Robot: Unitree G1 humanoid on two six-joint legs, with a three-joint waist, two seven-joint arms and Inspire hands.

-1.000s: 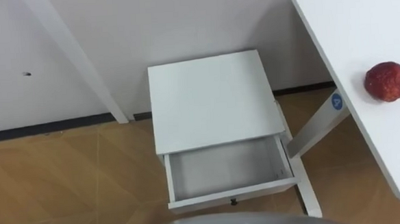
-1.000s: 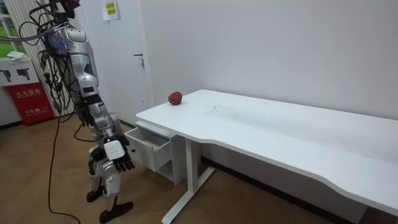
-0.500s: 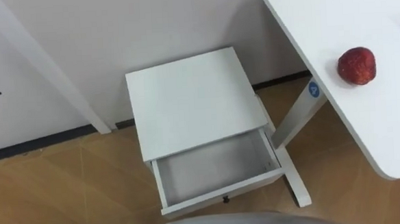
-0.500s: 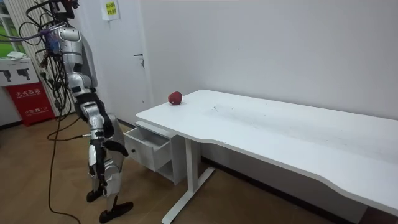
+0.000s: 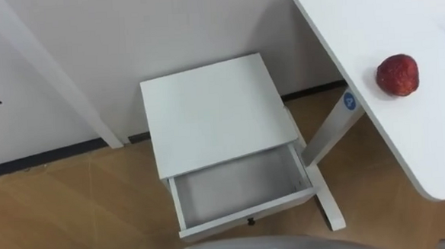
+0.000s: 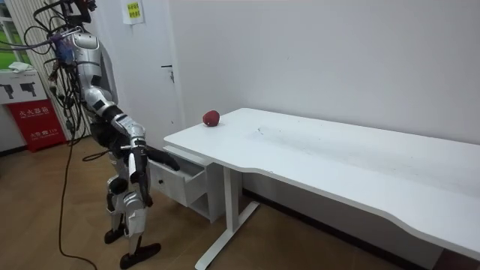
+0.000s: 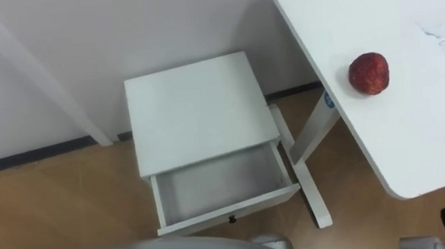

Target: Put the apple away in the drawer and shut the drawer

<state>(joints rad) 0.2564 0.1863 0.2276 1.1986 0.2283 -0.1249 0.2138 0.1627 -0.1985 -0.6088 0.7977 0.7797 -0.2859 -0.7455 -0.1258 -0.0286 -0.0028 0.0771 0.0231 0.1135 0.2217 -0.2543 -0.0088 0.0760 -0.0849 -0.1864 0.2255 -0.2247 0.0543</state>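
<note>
Standing before the open, empty drawer [image 5: 241, 188] of a small white cabinet [image 5: 214, 110], the robot holds its right robot hand [image 6: 171, 158] forward, fully open, while the apple [image 5: 397, 75] sits on the counter [image 5: 437, 144] near its corner.

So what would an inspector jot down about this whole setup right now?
surface: white desk, bare but for the fruit
job's things: apple on the desk near its corner; drawer of the small cabinet pulled open and empty
clutter: nothing seen
hands: right hand held out forward toward the drawer
cables: nothing seen besides the robot's own
surroundings: wooden floor, white wall, red box at the room view's left
</note>
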